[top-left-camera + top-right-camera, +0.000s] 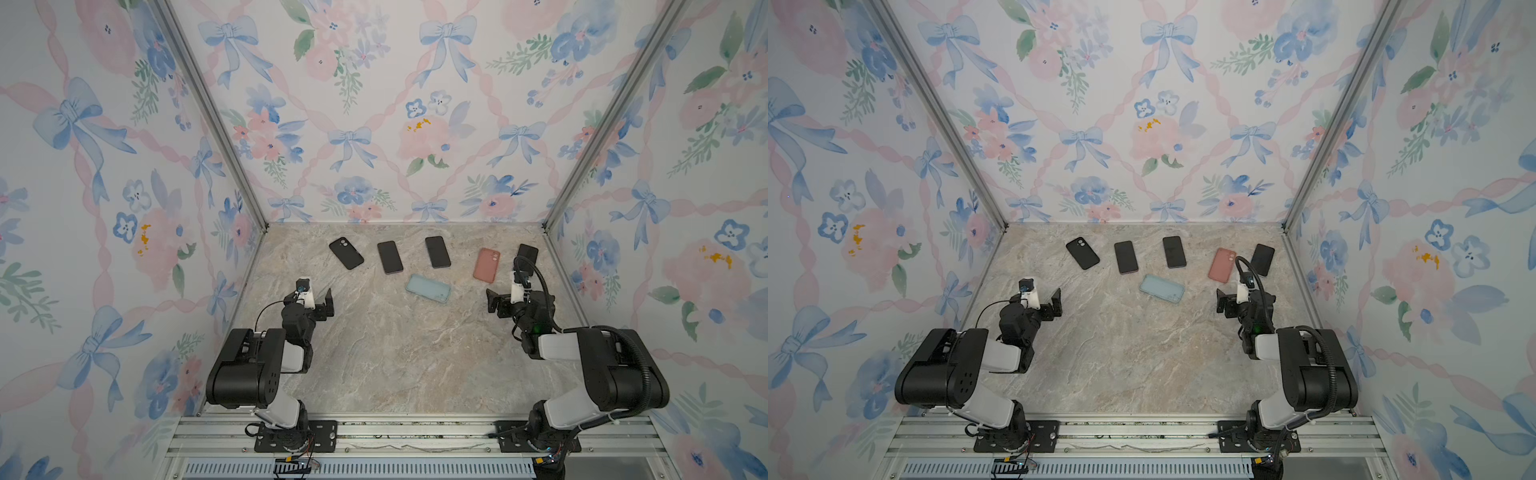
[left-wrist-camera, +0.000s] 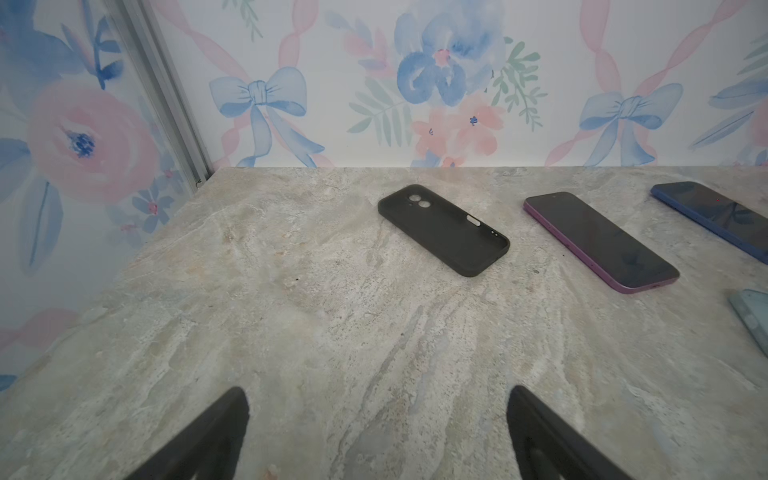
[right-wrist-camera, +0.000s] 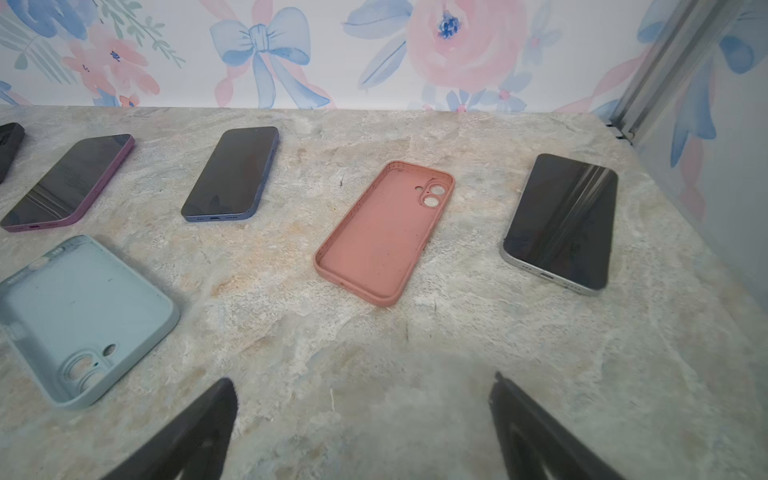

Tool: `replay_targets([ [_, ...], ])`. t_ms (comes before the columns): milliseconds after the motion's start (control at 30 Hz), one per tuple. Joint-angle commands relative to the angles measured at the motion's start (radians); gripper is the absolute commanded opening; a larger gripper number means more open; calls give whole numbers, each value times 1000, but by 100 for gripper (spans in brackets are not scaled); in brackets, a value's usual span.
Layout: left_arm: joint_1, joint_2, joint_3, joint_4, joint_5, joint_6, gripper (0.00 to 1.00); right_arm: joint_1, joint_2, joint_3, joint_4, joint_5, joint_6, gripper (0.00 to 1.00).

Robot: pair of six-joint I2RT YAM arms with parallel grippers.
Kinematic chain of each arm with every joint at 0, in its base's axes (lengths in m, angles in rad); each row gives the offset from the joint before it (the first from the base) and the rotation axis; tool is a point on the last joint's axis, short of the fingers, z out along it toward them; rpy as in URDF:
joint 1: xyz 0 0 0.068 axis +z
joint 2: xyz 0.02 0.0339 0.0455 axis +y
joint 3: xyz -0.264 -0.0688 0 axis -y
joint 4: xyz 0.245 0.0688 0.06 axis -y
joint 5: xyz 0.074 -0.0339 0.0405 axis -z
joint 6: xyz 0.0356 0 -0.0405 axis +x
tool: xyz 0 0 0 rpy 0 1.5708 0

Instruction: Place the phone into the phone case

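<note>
Three phones lie screen-up in a row at the back of the table: a purple phone (image 1: 390,257) (image 2: 600,241), a blue phone (image 1: 437,252) (image 3: 230,173) and a silver phone (image 1: 527,253) (image 3: 561,222). A black phone case (image 1: 346,253) (image 2: 444,230) lies hollow-side up at the far left. An empty pink phone case (image 1: 486,265) (image 3: 384,232) and an empty light blue phone case (image 1: 428,288) (image 3: 79,320) lie hollow-side up. My left gripper (image 1: 327,306) (image 2: 376,395) is open over bare table, short of the black case. My right gripper (image 1: 493,302) (image 3: 361,384) is open, just short of the pink case.
Flowered walls close the marble table (image 1: 395,353) on three sides, with metal corner posts (image 1: 552,220) at the back. The silver phone lies close to the right wall. The arm bases stand on the rail (image 1: 415,436) along the front edge.
</note>
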Motion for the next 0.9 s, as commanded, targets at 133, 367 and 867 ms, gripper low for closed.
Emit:
replay_targets([
  [133, -3, -5, 2, 5, -12, 19, 98, -18, 8, 6, 49, -42, 8, 97],
  [367, -2, -4, 2, 5, -12, 18, 98, 1, 1, 12, 25, 3, -3, 97],
  [867, -2, -8, 6, -10, -14, 16, 98, -3, 3, 12, 29, 2, 2, 97],
])
